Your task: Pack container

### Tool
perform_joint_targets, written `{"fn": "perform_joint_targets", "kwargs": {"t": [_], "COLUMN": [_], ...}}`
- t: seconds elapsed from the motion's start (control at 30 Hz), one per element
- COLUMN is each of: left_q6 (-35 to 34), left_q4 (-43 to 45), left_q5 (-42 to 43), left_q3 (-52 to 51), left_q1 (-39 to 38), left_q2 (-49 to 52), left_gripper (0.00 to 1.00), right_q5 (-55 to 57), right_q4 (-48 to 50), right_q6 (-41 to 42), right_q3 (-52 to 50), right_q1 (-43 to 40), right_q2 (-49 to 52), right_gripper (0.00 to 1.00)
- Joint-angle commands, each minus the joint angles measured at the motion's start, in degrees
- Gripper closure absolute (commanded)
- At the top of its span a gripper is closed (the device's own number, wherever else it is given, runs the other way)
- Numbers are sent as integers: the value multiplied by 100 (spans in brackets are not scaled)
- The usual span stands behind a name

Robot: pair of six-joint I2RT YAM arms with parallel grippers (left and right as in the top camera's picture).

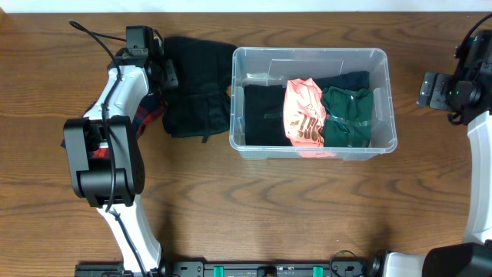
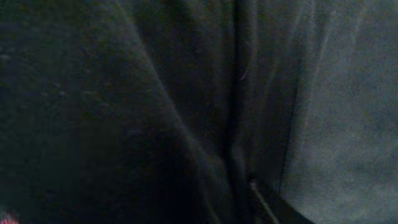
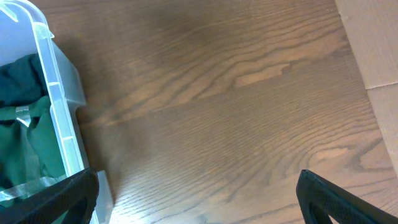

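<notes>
Left jaws, grip untellable, are pressing black fabric garment (image 1: 196, 92), seemingly for packing; right jaws are idling apart beside clear plastic container (image 1: 311, 51).

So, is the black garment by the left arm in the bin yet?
Out: the black garment lies on the table, just left of the bin.
</notes>
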Motion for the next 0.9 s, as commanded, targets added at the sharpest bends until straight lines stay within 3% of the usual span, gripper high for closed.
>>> {"fn": "perform_joint_targets", "kwargs": {"t": [0.0,0.13,0.27,0.5,0.87], "left_q6": [44,44,44,321,925], "left_q4": [-33,-46,-44,-48,-48], "left_q5": [107,107,107,107,105], "left_q3": [-46,-46,-46,-46,-44], "left_q1": [-24,-24,-17,2,136], "left_q2": [-125,-127,-127,-245,-1790], "left_gripper": [60,67,94,94,94], "right_q5": [79,79,79,79,79], "right_q4": [-7,-7,-7,-7,-7], "right_q6": [59,59,59,59,59], "right_q3": [37,37,37,37,37], "right_q1": [-15,-15,-15,-15,-15], "right_q2": [7,7,7,7,7], "right_gripper": [1,1,1,1,1]}}
